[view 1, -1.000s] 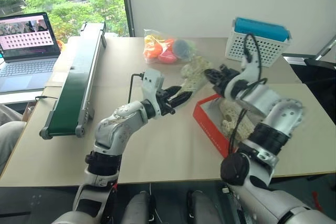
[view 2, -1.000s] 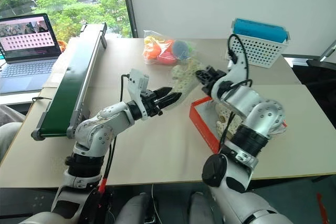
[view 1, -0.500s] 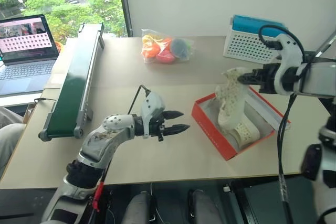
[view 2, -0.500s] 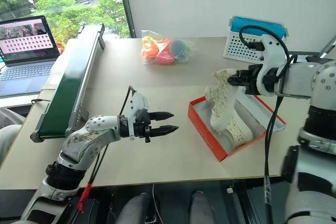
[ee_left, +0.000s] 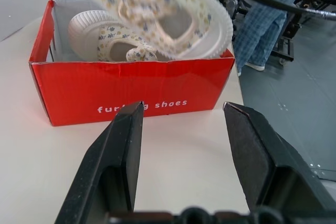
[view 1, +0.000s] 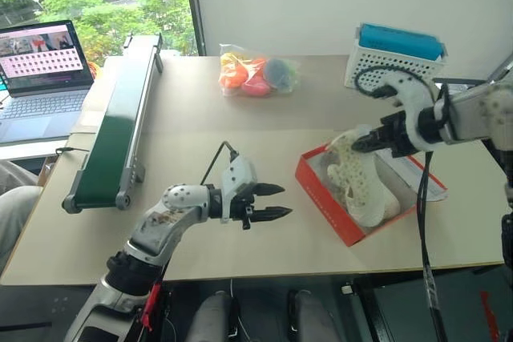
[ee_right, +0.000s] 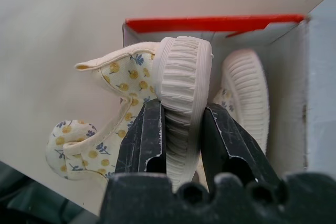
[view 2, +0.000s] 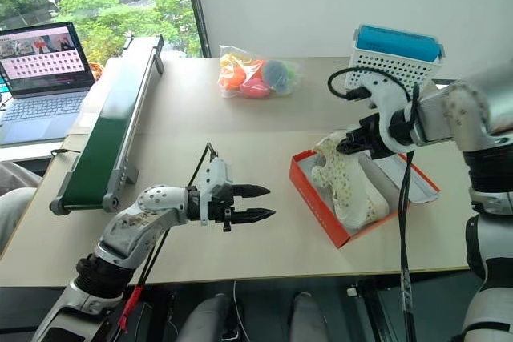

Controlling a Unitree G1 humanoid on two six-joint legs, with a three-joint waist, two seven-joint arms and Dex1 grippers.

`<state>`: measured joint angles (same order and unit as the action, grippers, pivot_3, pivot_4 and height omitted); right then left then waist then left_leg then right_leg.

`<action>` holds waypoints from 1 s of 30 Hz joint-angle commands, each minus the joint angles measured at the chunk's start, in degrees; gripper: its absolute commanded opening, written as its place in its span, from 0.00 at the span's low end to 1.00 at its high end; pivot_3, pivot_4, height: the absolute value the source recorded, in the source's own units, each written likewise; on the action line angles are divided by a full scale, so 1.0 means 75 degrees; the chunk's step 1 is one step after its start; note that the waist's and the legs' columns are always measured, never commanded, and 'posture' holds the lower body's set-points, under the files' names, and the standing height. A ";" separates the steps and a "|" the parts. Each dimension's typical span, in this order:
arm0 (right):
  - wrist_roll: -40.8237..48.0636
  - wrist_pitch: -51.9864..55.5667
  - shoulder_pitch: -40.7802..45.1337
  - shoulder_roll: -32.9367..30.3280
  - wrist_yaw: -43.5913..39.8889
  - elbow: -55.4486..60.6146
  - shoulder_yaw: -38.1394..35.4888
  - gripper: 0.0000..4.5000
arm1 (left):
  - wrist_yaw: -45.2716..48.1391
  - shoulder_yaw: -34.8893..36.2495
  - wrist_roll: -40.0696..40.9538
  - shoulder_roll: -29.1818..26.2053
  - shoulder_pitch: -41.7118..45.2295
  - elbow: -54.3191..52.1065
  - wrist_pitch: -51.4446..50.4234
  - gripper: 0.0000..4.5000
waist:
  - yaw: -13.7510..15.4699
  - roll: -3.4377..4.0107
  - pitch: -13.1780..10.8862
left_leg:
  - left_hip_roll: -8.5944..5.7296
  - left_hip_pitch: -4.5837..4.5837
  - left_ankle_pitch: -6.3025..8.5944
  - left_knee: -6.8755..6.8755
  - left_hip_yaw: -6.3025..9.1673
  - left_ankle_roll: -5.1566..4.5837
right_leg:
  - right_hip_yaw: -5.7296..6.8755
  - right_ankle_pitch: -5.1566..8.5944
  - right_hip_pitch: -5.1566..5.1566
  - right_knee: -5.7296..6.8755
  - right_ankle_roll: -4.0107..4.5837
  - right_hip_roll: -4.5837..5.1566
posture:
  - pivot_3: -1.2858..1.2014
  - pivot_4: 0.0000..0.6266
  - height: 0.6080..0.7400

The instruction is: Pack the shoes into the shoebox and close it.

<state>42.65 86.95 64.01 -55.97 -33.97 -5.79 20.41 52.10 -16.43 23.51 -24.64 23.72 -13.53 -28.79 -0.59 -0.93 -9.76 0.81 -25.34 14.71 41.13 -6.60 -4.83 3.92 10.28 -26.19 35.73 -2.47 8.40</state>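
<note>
Right claw (ee_right: 181, 129) lowered shoe (view 2: 341, 178) into shoebox (view 2: 314, 202), left claw (view 2: 255, 203) withdrawn

Left hand (view 1: 276, 202) hovers with fingers apart; right hand (ee_right: 181, 129) is clamped shut.

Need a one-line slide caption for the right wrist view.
Right hand grips one shoe by its sole above the open shoebox.

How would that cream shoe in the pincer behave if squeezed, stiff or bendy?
Probably bendy: the shoe has a thin strappy upper. Likely light too, since the right gripper carries it by the sole edge alone. Its ribbed sole probably resists slipping.
</note>
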 commanded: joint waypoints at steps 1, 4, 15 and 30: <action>-0.0684 -0.0727 0.0025 -0.0057 -0.0742 -0.0018 0.0509 0.13 | -0.0273 0.0124 0.0002 0.0090 -0.0102 -0.0491 -0.0048 0.57 | -0.0003 0.0000 0.0000 | 0.0000 0.0001 0.0000 -0.0001 0.0000 0.0000 | 0.0000 0.0000 0.0001 0.0000 0.0000 0.0000 | 0.52 0.24 0.73; -0.1384 -0.1475 -0.0089 -0.0057 -0.1272 -0.0192 0.1111 0.13 | -0.0448 0.0120 0.0015 0.0110 -0.0254 -0.0679 -0.0127 0.57 | -0.0005 0.0000 0.0000 | -0.0001 0.0001 -0.0001 0.0001 0.0000 0.0003 | 0.0001 0.0000 0.0001 -0.0001 -0.0001 0.0001 | 0.52 0.24 0.73; -0.3236 -0.3349 -0.0903 0.1030 -0.2159 -0.0906 0.1990 0.13 | -0.0815 0.0108 0.0036 0.0161 -0.0470 -0.1023 -0.0366 0.57 | 0.0049 -0.0004 0.0005 | 0.0001 0.0002 -0.0027 0.0029 0.0001 0.0045 | 0.0007 0.0000 0.0013 0.0010 -0.0002 0.0002 | 0.52 0.24 0.73; -0.5718 -0.5588 -0.2493 0.0818 -0.2131 -0.1133 0.2022 0.13 | -0.0817 0.0130 0.0049 0.0085 -0.0331 -0.1041 -0.0475 0.57 | 0.0218 -0.0054 0.0058 | 0.0002 0.0016 -0.0029 0.0037 0.0015 0.0052 | 0.0025 0.0005 0.0049 0.0002 -0.0008 0.0002 | 0.52 0.24 0.73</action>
<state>4.58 46.44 49.38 -47.84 -50.77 -12.72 32.95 45.76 -16.20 23.36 -23.88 20.37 -19.23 -32.57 1.04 -1.34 -9.33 0.81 -25.22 14.49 41.46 -6.47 -4.44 4.12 10.32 -25.76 35.74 -2.53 8.42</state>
